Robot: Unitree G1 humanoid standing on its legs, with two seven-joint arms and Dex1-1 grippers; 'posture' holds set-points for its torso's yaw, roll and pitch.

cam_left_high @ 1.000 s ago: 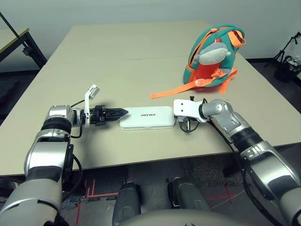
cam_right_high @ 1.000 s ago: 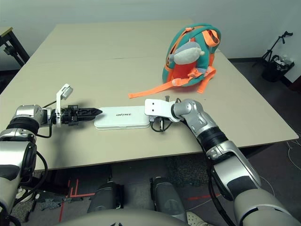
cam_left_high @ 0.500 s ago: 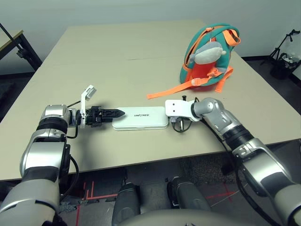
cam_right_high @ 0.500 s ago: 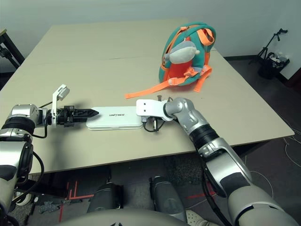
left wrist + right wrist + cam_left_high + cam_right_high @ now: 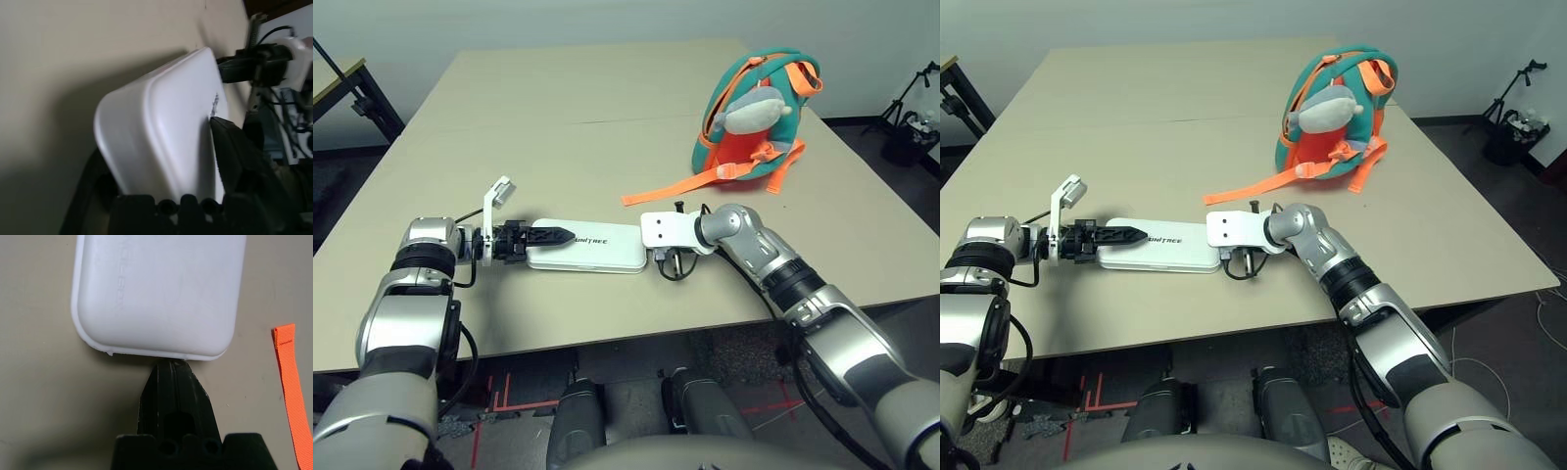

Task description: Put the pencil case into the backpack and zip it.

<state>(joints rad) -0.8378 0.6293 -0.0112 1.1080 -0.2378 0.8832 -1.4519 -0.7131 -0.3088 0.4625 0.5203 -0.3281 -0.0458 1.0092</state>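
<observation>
The white pencil case (image 5: 592, 246) lies flat on the table near the front edge. My left gripper (image 5: 563, 236) has the case's left end between its two black fingers (image 5: 230, 156) and is starting to close on it. My right gripper (image 5: 171, 366) is shut, and its tip touches the case's opposite short end (image 5: 156, 352). The teal and orange backpack (image 5: 754, 122) stands upright at the far right, well away from both grippers, with a grey plush shark (image 5: 751, 108) on its front. I cannot see the backpack's zip.
A loose orange strap (image 5: 671, 186) trails from the backpack across the table toward the right arm. The beige table (image 5: 558, 117) has wide bare room behind the case. Its front edge runs close under both forearms.
My right gripper has pushed the pencil case to the left, so its end slid between the left gripper's fingers. The left fingers are starting to close on it.
</observation>
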